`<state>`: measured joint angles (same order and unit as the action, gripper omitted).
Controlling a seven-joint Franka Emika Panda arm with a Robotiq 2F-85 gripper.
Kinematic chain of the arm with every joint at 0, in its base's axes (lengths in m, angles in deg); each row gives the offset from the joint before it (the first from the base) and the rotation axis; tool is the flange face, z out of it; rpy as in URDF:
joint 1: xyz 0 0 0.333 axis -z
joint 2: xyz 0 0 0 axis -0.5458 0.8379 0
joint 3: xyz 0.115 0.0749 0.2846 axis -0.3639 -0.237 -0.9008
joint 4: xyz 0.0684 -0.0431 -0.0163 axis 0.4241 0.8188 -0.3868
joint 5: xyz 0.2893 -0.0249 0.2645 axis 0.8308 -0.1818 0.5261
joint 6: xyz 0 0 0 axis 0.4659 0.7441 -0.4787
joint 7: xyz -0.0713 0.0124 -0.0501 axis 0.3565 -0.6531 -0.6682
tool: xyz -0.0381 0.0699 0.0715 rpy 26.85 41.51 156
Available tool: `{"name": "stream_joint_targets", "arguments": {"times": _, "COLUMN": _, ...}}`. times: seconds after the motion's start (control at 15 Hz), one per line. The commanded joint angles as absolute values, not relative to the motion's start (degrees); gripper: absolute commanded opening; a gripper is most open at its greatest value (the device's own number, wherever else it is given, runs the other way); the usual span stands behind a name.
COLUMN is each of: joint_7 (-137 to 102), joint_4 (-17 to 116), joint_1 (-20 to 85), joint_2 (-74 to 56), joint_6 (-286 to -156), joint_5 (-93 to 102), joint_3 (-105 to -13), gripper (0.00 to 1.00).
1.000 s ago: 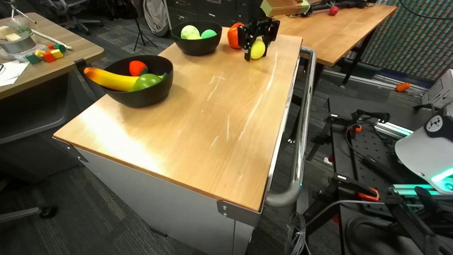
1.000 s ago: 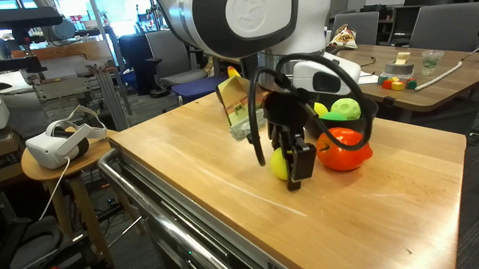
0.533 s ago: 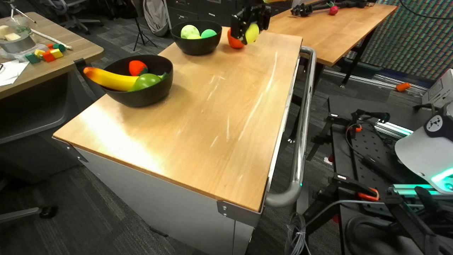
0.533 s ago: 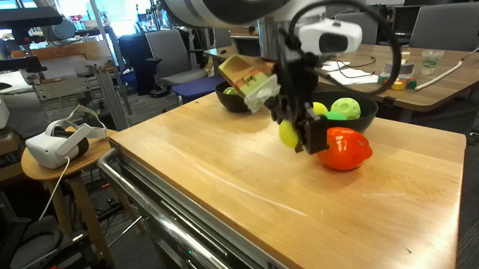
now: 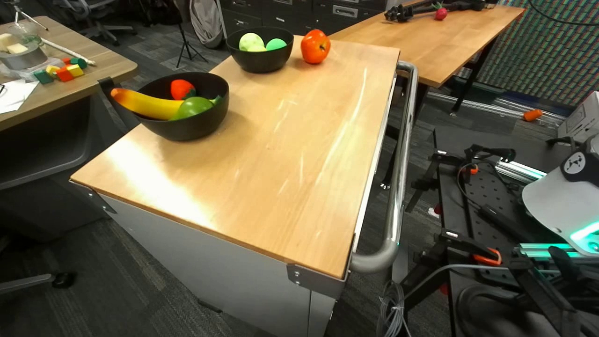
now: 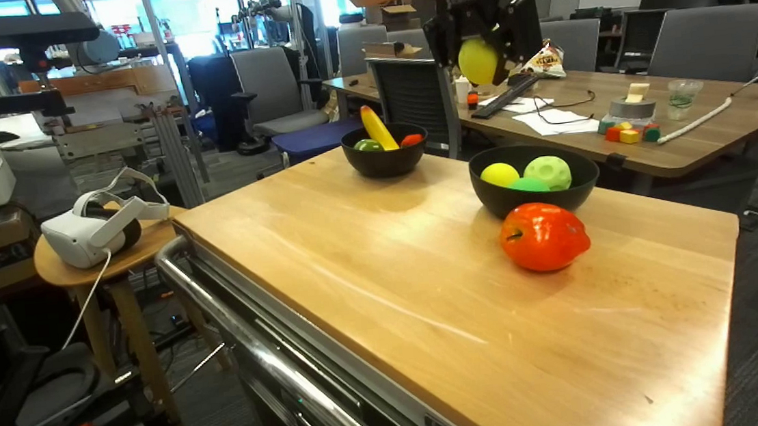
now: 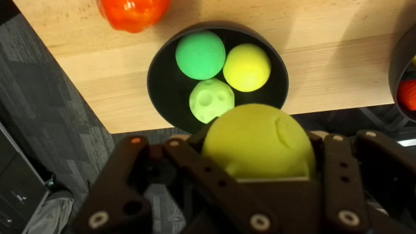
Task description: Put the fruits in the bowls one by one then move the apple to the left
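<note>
Gripper (image 6: pixel 483 60): closed on a yellow fruit (image 7: pixel 258 143) from both sides, well above the cart top (image 6: pixel 385 281); it shows only in the wrist view and in an exterior view.
Yellow fruit: roundish; the wrist view alone shows the dent in its side; long axis, I cannot tell.
Apple (image 6: pixel 544 236): on the cart top near a short edge, just beside the apple-side bowl (image 5: pixel 259 63), toward the handle (image 5: pixel 405 150); the wrist view shows a gap between them and crops the apple.
Apple's axis: stem dimple turned away from that short edge, narrower end toward it and the nearest corner.
Apple-side bowl: green ball (image 7: pixel 200 54), yellow ball (image 7: pixel 247 67), pitted pale-green ball (image 7: pixel 212 100), shown from above in the wrist view.
Banana bowl (image 5: pixel 187 130): farther along the long edge opposite the handle; green fruit (image 5: pixel 193 107), red fruit (image 5: pixel 181 88) and banana (image 5: pixel 145 104), tip up and out over the rim.
</note>
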<state>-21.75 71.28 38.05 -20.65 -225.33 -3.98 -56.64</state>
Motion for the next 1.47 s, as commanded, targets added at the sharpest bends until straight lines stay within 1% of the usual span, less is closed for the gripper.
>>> {"name": "stream_joint_targets", "arguments": {"times": 0.0, "joint_7": -14.4, "joint_4": 63.3, "joint_1": 39.2, "joint_2": -12.2, "joint_6": -225.1, "joint_5": 2.2, "joint_3": -57.0, "gripper": 0.10}}
{"name": "stream_joint_targets", "arguments": {"times": 0.27, "joint_7": -7.9, "joint_4": 58.0, "joint_1": 41.4, "joint_2": -6.0, "joint_6": -221.7, "joint_5": 7.7, "joint_3": -57.6, "gripper": 0.10}}
{"name": "stream_joint_targets", "arguments": {"times": 0.33, "joint_7": -6.7, "joint_4": 56.8, "joint_1": 42.0, "joint_2": -5.0, "joint_6": -220.8, "joint_5": 8.2, "joint_3": -57.6, "gripper": 0.14}}
{"name": "stream_joint_targets", "arguments": {"times": 0.4, "joint_7": -5.7, "joint_4": 55.8, "joint_1": 42.4, "joint_2": -4.1, "joint_6": -220.2, "joint_5": 8.3, "joint_3": -57.6, "gripper": 0.27}}
{"name": "stream_joint_targets", "arguments": {"times": 0.47, "joint_7": -5.0, "joint_4": 54.9, "joint_1": 42.8, "joint_2": -3.6, "joint_6": -219.3, "joint_5": 8.4, "joint_3": -57.5, "gripper": 0.59}}
{"name": "stream_joint_targets", "arguments": {"times": 0.6, "joint_7": -4.3, "joint_4": 53.6, "joint_1": 43.5, "joint_2": -3.1, "joint_6": -218.0, "joint_5": 8.5, "joint_3": -57.4, "gripper": 0.60}}
{"name": "stream_joint_targets", "arguments": {"times": 0.8, "joint_7": -4.1, "joint_4": 53.3, "joint_1": 44.2, "joint_2": -4.1, "joint_6": -216.6, "joint_5": 8.7, "joint_3": -57.4, "gripper": 0.81}}
{"name": "stream_joint_targets", "arguments": {"times": 0.87, "joint_7": -4.2, "joint_4": 53.4, "joint_1": 44.4, "joint_2": -4.6, "joint_6": -216.2, "joint_5": 9.1, "joint_3": -57.5, "gripper": 0.91}}
{"name": "stream_joint_targets", "arguments": {"times": 0.93, "joint_7": -4.4, "joint_4": 53.8, "joint_1": 44.5, "joint_2": -5.4, "joint_6": -216.0, "joint_5": 9.7, "joint_3": -57.6, "gripper": 0.99}}
{"name": "stream_joint_targets", "arguments": {"times": 1.0, "joint_7": -4.7, "joint_4": 54.4, "joint_1": 44.5, "joint_2": -6.3, "joint_6": -215.9, "joint_5": 10.3, "joint_3": -57.6, "gripper": 1.00}}
{"name": "stream_joint_targets", "arguments": {"times": 1.27, "joint_7": -6.2, "joint_4": 56.2, "joint_1": 44.1, "joint_2": -9.1, "joint_6": -215.1, "joint_5": 10.2, "joint_3": -56.7, "gripper": 1.00}}
{"name": "stream_joint_targets", "arguments": {"times": 1.4, "joint_7": -7.3, "joint_4": 57.2, "joint_1": 44.1, "joint_2": -10.4, "joint_6": -212.0, "joint_5": 9.5, "joint_3": -55.8, "gripper": 1.00}}
